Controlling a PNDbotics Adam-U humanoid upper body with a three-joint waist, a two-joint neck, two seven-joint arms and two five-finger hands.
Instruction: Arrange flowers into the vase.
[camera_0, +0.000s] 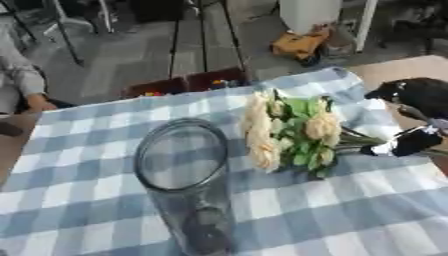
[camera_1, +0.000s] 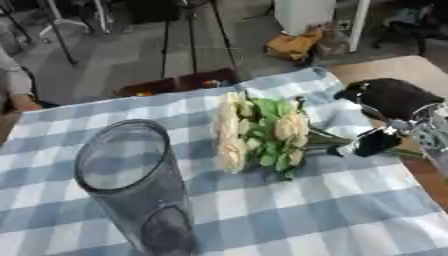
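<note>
With the right hand still open at the stems of the flowers (camera_1: 258, 132), the blooms lay sideways toward the glass vase (camera_1: 131, 185) standing empty on the checked desk (camera_1: 332, 215), apparently ready for them.

soft even daylight, no hard shadows; both views blurry, flowers (camera_0: 289, 132) beside the right hand (camera_1: 385, 137) fingers smeared, vase (camera_0: 184, 175) glare faint

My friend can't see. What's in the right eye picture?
A robot hand reaches for the stems of a bunch of cream flowers lying on a blue checked tablecloth. An empty glass vase stands to their left.
</note>
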